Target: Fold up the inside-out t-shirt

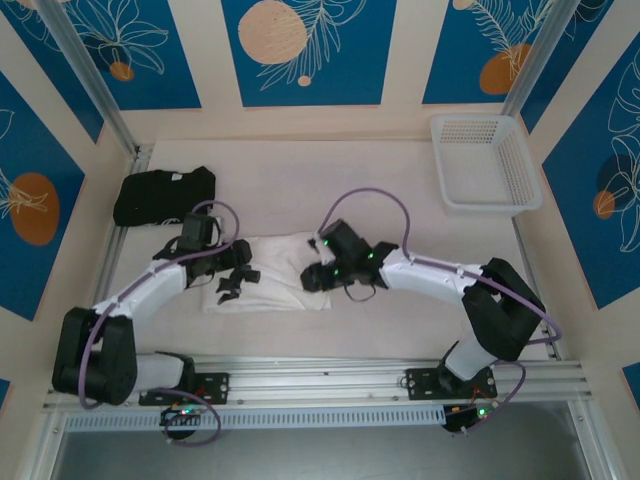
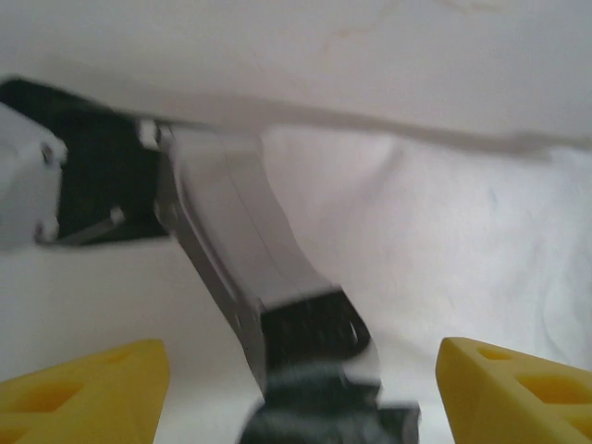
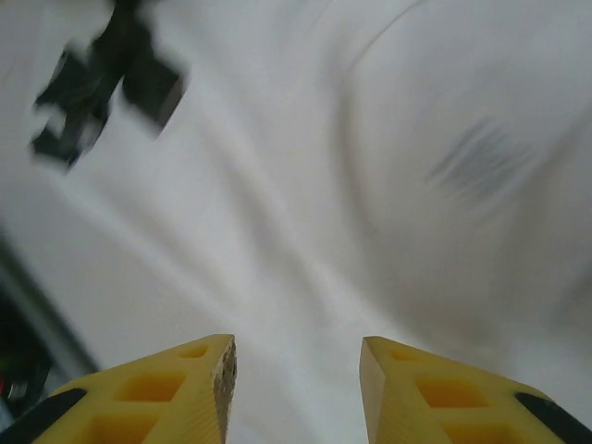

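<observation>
- White cotton bundle at the middle of the table (image 1: 400,190): the inside-out t-shirt (image 1: 275,268), gathered into a compact, roughly rectangular stack, flat on the surface between the two arms
- Judged far along: sleeves and hem no longer spread out, several layers stacked; outline uneven, lower left corner flaring, soft wrinkles across the top layer
- Probably left to do: one closing fold at most, or a smoothing and squaring of the edges; which face of the fabric outward, impossible to tell
- At the bundle's left edge, left end effector (image 1: 236,280), yellow fingers (image 2: 92,388) spread wide, nothing between them
- Over the bundle's right part, right end effector (image 1: 318,278), fingers (image 3: 199,388) parted with a clear gap, nothing pinched, cloth directly beneath
- Faint grey streaked mark (image 3: 481,162) on the top layer, too blurred to identify
- Black folded garment (image 1: 163,195) at the far left of the table, apart from the shirt, no part of the task
- White mesh basket (image 1: 485,160) at the far right corner, well apart from everything else
- In the way: mainly the arms themselves, close together above a small bundle, the grey arm shape (image 2: 231,240) crossing the left wrist view being only a print on the shirt; judged risk of the two touching, or of a loose layer dragged out of place
</observation>
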